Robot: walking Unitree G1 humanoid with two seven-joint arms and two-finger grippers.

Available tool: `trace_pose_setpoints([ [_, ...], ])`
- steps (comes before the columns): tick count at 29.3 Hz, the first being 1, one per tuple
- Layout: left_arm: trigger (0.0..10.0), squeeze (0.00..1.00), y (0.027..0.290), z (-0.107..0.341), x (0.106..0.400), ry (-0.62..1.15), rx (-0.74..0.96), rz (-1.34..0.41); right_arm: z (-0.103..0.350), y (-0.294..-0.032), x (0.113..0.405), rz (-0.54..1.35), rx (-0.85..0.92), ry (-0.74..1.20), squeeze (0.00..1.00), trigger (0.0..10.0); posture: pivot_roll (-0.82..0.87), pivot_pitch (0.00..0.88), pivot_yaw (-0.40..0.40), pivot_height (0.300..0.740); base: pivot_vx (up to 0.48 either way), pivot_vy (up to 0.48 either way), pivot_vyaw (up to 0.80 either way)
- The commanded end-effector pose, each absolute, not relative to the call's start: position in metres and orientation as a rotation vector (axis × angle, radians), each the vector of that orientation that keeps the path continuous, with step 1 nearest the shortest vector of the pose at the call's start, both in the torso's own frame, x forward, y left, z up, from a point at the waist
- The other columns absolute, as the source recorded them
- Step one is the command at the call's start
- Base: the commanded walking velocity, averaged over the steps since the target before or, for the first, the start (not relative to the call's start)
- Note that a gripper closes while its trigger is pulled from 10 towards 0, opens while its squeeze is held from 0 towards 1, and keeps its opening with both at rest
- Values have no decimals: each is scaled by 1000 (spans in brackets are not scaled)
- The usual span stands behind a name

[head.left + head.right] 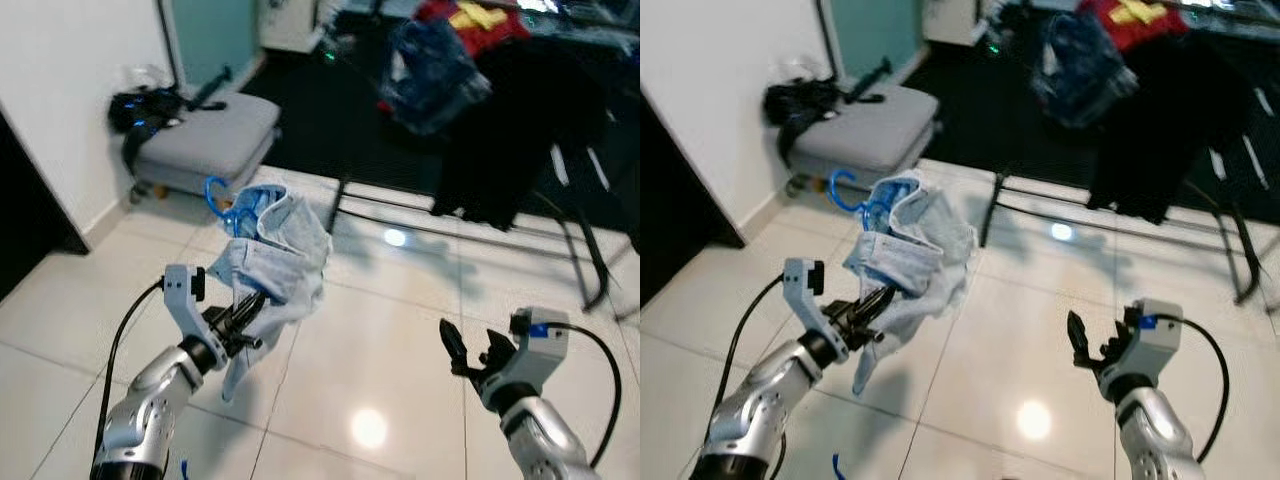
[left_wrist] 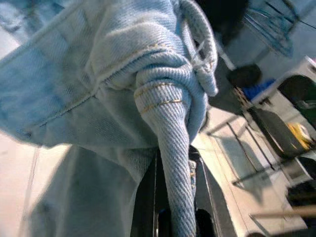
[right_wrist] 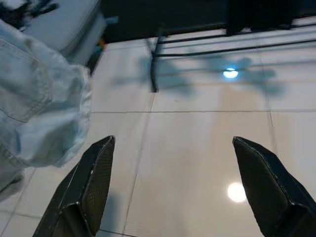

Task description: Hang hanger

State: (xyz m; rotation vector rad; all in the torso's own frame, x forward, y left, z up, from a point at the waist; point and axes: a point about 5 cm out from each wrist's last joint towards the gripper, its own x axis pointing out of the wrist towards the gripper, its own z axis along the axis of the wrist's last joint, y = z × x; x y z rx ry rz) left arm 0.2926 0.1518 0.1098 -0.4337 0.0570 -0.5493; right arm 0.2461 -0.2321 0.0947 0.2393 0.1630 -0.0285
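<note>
Denim garment [image 1: 275, 250] on blue hanger [image 1: 218, 197] is pinched in the left gripper [image 1: 243, 318], hook at 11 o'clock above it. Drying rack [image 1: 470, 225] lies at 1 o'clock (right arm nearer). Right gripper [image 1: 465, 355] is spread, empty.

I see the left end effector [image 1: 248, 312] ahead on my left, denim garment [image 1: 275, 255] draped on it with the hanger [image 1: 222, 198] at its far side (ottoman [image 1: 210, 135] behind); clothes rack [image 1: 520, 200] far right, right end effector [image 1: 470, 352] before it.
</note>
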Motion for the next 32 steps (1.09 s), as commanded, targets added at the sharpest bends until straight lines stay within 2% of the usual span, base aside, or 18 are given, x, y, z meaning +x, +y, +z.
trace_pose_setpoints([
  [1,10000,0,151,117,292,20,-419,-586,92,-233,244,-32,233,176,0,10000,-36,143,-2,740,0,0,-800],
  [3,10000,0,150,118,291,12,-410,-601,93,-233,244,-32,234,162,0,10000,-35,144,0,740,120,0,-800],
  [10,10000,0,147,120,288,-9,-364,-640,96,-233,244,-32,220,139,0,10000,-37,145,5,740,451,0,0],
  [20,10000,0,129,125,280,-15,-267,-766,97,-233,244,-41,215,129,0,10000,-45,144,12,740,480,0,0],
  [32,10000,0,123,124,278,-9,-243,-786,98,-234,245,-39,215,124,0,10000,-46,144,11,740,448,-52,0],
])
